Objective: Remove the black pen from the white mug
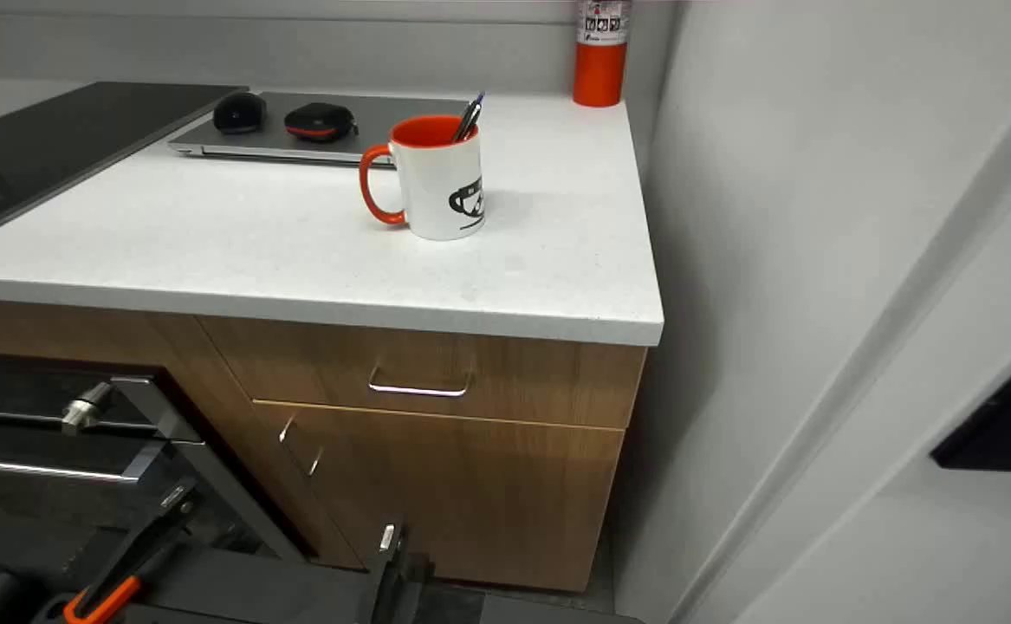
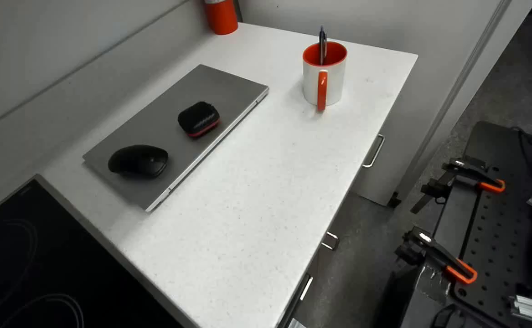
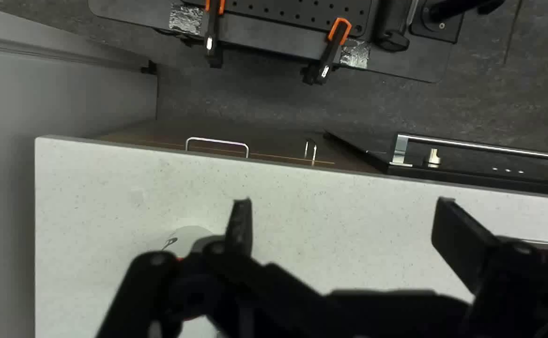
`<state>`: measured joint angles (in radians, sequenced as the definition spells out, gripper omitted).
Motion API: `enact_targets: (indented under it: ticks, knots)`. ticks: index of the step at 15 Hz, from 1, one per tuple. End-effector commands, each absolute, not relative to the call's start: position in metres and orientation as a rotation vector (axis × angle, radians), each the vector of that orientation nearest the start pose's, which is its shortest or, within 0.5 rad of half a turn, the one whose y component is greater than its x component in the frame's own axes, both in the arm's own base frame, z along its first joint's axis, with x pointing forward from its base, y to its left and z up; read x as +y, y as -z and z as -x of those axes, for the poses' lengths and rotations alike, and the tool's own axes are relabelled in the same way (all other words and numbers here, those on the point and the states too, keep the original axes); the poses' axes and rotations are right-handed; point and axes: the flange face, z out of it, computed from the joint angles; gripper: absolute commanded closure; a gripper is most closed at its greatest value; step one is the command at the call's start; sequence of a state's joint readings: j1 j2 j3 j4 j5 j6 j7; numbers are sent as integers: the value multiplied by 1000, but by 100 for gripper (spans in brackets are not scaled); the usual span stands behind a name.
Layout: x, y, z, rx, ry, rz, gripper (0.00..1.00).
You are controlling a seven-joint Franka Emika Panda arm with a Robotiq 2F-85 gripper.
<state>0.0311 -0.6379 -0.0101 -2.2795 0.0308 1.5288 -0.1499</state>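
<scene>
The white mug (image 1: pixel 431 191) stands upright on the counter, with its red handle and red interior. It also shows in an exterior view (image 2: pixel 311 86). The black pen (image 1: pixel 469 120) leans inside it, its upper end sticking out above the rim, and it shows there too (image 2: pixel 322 48). A bluish tip and a shiny strip show beside the black; I cannot tell if that is a second pen. In the wrist view my gripper (image 3: pixel 344 201) is open and empty above the counter. One finger and its linkage cover most of the mug (image 3: pixel 190 233); the pen is hidden there.
A grey laptop (image 2: pixel 170 114) lies on the counter (image 2: pixel 247 218) with a black mouse (image 2: pixel 138 161) and a small black case (image 2: pixel 199 119) on it. A red cylinder (image 1: pixel 599 74) stands at the back corner. A wall (image 1: pixel 774 217) borders the counter's end; a cooktop (image 2: pixel 42 264) is opposite.
</scene>
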Motion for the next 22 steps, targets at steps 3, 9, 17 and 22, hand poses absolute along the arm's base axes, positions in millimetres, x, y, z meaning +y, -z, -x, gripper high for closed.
enact_targets:
  ticks: [3, 9, 17, 22]
  knots:
    - [10, -575, -343, -267, -174, 3081, 0]
    - [9, -570, -350, -293, -189, 3055, 0]
    - [-59, -502, -423, -109, -150, 3031, 0]
    - [-75, -482, -426, -45, -171, 3046, 0]
